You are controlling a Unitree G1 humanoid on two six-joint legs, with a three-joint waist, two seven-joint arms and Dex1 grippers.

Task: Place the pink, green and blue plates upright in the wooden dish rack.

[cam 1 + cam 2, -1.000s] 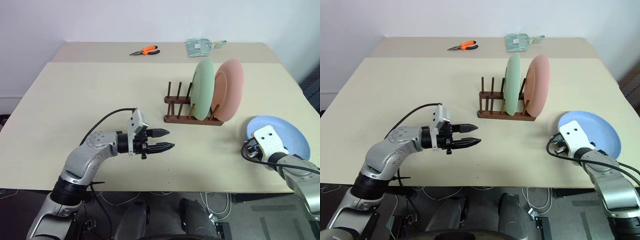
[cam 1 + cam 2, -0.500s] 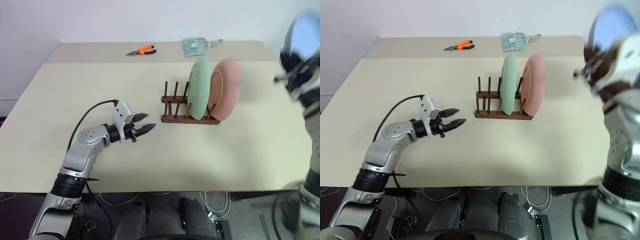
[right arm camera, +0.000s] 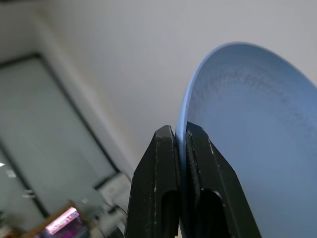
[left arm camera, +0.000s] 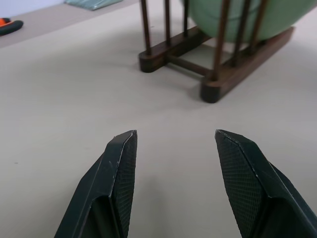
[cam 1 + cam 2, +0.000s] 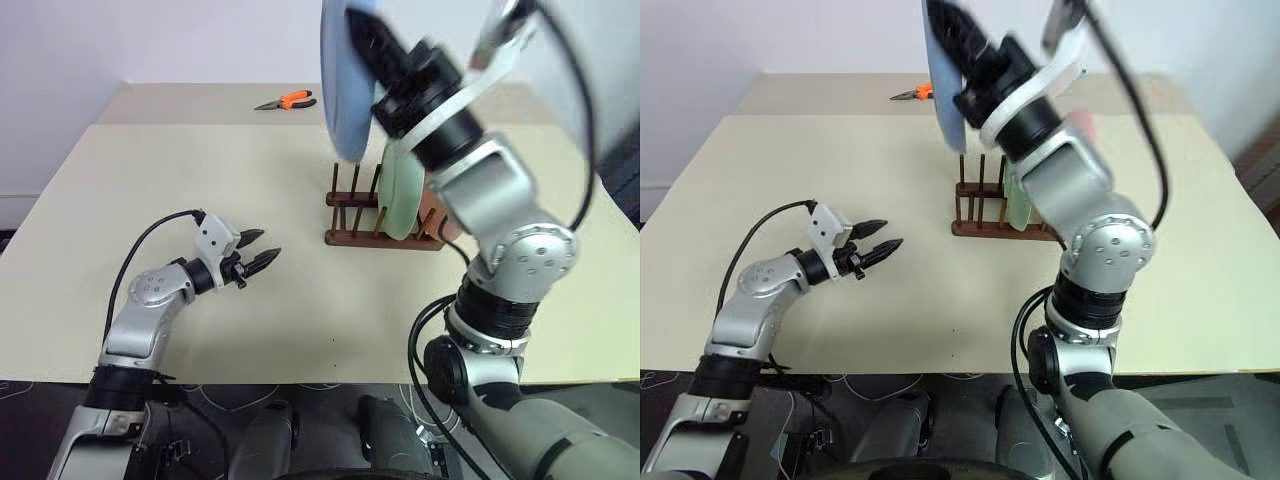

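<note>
My right gripper (image 3: 181,133) is shut on the rim of the blue plate (image 5: 343,85), holding it upright high over the table, above the left end of the wooden dish rack (image 5: 362,214). The green plate (image 5: 400,195) stands upright between the rack's pegs. Just right of it stands the pink plate (image 5: 436,212), mostly hidden by my right forearm. My left gripper (image 5: 268,243) hovers open and empty low over the table, left of the rack and pointing toward it. The left wrist view has the rack (image 4: 218,74) and the green plate (image 4: 237,15) straight ahead of the fingers.
Orange-handled pliers (image 5: 290,100) lie at the back of the table, behind the rack. Bare tabletop (image 5: 150,180) stretches to the left and in front of the rack. My raised right arm blocks part of the view of the table's right side.
My right arm swung up and left, carrying the blue plate from the table's right side to high above the rack. My left gripper drew back to the left, away from the rack.
</note>
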